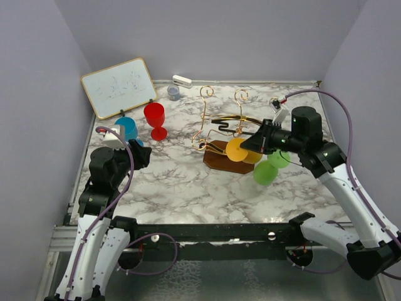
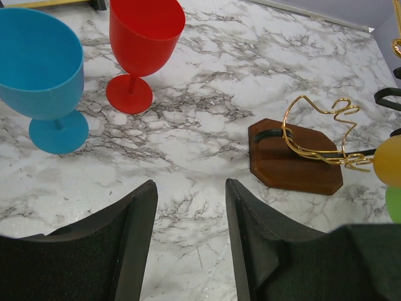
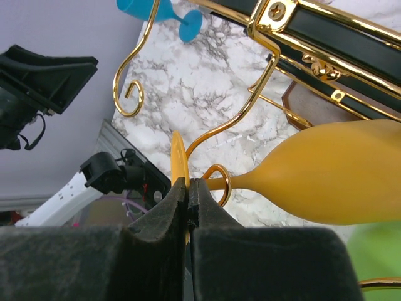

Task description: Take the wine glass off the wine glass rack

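The gold wire wine glass rack (image 1: 216, 122) stands on its brown wooden base (image 1: 223, 162) mid-table. A yellow wine glass (image 1: 237, 149) hangs on it, its stem through a gold loop (image 3: 219, 185). My right gripper (image 3: 188, 183) is shut on the thin yellow foot disc (image 3: 178, 160) of that glass; the yellow bowl (image 3: 332, 172) points right. In the top view the right gripper (image 1: 249, 145) is at the rack's right side. One green glass hangs just below it. My left gripper (image 2: 191, 188) is open and empty over bare marble, left of the rack base (image 2: 294, 163).
A red glass (image 1: 155, 119) and a blue glass (image 1: 127, 128) stand upright at the left, near my left gripper (image 1: 139, 155). A whiteboard (image 1: 118, 86) leans at the back left. A small grey cup (image 1: 173, 93) and a white object (image 1: 182, 81) sit by the back wall.
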Tool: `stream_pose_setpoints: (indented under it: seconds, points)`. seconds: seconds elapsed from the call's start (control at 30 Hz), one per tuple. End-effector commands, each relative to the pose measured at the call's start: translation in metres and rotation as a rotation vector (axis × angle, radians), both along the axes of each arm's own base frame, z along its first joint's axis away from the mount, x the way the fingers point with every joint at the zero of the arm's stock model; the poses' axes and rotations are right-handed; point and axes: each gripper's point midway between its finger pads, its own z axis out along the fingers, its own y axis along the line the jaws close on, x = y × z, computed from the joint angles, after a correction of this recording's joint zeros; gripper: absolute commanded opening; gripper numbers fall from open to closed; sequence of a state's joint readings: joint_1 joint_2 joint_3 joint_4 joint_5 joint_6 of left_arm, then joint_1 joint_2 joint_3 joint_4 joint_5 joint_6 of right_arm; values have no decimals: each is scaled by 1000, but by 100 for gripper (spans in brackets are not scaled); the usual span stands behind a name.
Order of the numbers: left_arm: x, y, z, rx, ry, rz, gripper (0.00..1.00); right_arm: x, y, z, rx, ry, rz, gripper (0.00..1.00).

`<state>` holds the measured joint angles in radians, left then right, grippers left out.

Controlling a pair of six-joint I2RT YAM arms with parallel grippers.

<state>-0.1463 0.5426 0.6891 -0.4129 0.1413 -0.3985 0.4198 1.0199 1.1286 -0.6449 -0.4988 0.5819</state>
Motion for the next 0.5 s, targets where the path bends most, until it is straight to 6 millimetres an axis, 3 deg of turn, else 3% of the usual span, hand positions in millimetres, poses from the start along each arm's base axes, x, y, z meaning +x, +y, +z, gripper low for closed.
stream_pose_setpoints:
  seconds: [0.0,0.47]
  points:
    - [0,-4,-1,-8,2,-17,50,16,-2,23,79,-97,-96,1]
    - [1,-5,-3,-9,9,-20,50,25,4,32,197,-122,-138,1]
